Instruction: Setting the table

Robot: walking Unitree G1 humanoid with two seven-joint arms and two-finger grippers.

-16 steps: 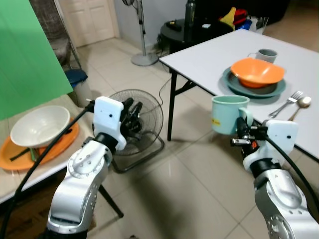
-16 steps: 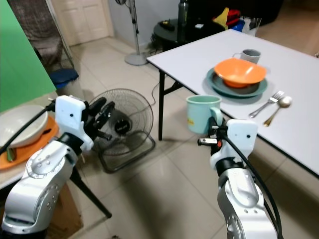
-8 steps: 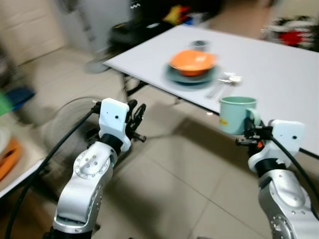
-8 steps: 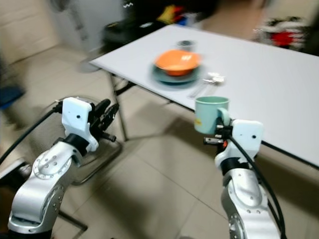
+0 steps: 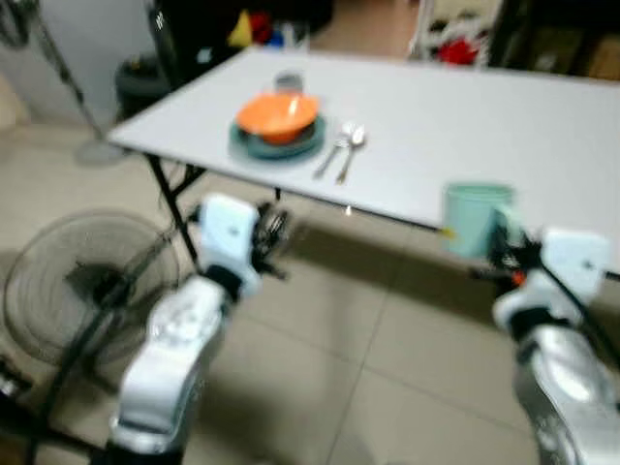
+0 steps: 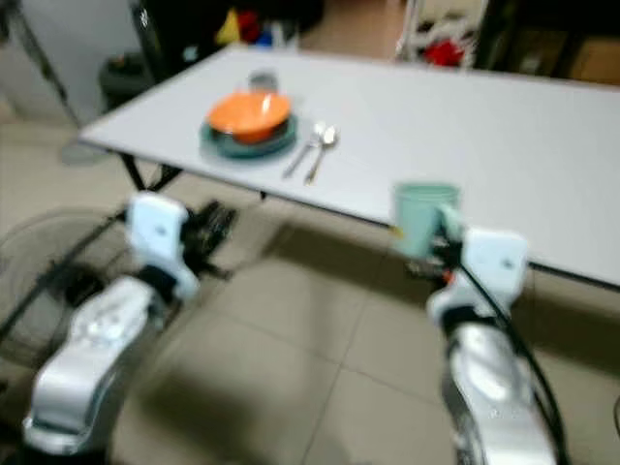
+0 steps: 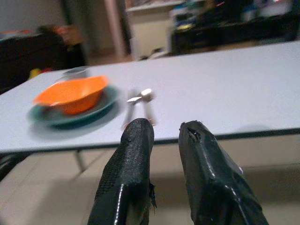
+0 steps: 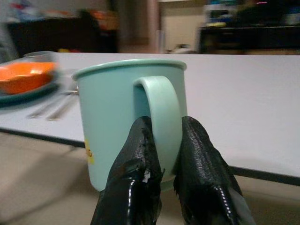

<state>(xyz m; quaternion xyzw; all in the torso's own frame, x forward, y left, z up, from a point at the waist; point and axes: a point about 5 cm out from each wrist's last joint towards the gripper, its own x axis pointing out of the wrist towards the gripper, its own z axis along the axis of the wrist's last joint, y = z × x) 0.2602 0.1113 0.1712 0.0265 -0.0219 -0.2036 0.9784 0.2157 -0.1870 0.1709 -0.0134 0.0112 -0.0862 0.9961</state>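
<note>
1. Blur softens both of my head views, so fine detail on the tabletop is hard to read.
2. My right claw pinches the handle of a pale green mug, one finger on each side of the loop, and holds it upright in the air just off the near edge of the tabletop, above the tiled floor.
3. The mug's base is hidden behind my fingers in the right wrist view; a small yellow mark on its side is too smeared to read.
4. My left claw holds nothing, with only a narrow gap between its two fingers; it is raised in front of me and points toward the tabletop from above the level of its edge.
5. On the far left part of the tabletop an orange bowl sits on a dark teal plate.
6. Just beside the plate, toward my right, lie a fork and a spoon, side by side; whether they touch I cannot tell.
7. A grey cup stands just behind the bowl, partly hidden by it.
8. A round floor fan stands on the floor to my left, partly cut off by my left arm.
9. Dark furniture and bright objects beyond the tabletop are too blurred to name.
</note>
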